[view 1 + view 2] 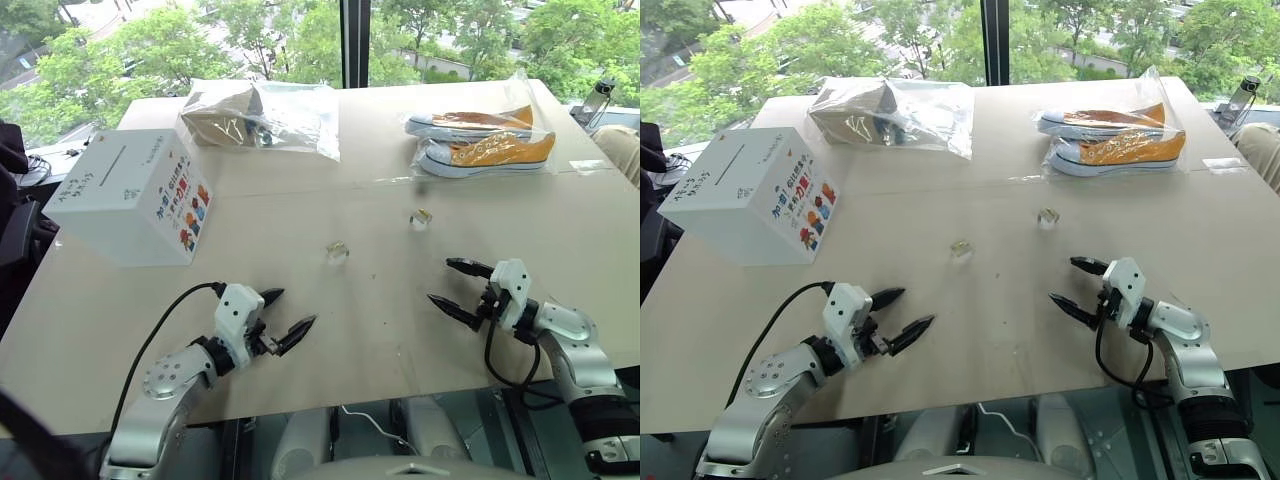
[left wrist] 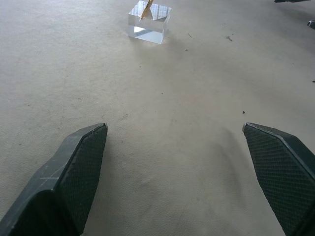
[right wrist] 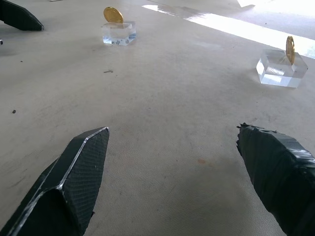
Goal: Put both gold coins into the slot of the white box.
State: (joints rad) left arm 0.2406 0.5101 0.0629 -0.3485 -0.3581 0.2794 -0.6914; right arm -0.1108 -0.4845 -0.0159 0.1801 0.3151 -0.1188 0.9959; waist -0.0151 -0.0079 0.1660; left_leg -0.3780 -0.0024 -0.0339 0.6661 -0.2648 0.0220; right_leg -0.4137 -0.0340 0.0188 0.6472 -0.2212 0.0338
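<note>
Table [image 1: 330, 380]: pale beige top, set against a window with green trees beyond.

White box [image 1: 110, 200]: at the table's left side, well apart from both hands. The plain white top carries the slot [image 1: 108, 162], a thin dark line along its middle; the side facing the robot bears colourful cartoon pictures and print, and green lettering runs along the top's left edge.

Gold coins: two, each standing on edge in a small clear block near the table's middle. The first coin [image 3: 113, 14] sits on the left block [image 1: 337, 252], ahead of the left hand. The second coin [image 3: 290, 49] sits on the right block [image 1: 421, 218], a little farther back, ahead of the right hand. The blocks stand apart from each other and from the box.

Left hand [image 1: 285, 316]: low over the table's near left part, its black fingers [image 2: 74, 177] spread wide, nothing between them.

Right hand [image 1: 455, 285]: low over the near right part, pointing toward the table's middle, fingers [image 3: 74, 182] spread wide, empty.

Clear plastic bag with tan contents [image 1: 260, 115]: at the far edge, centre-left.

Clear bag holding a pair of orange sneakers with white soles [image 1: 485, 140]: at the far right.
</note>
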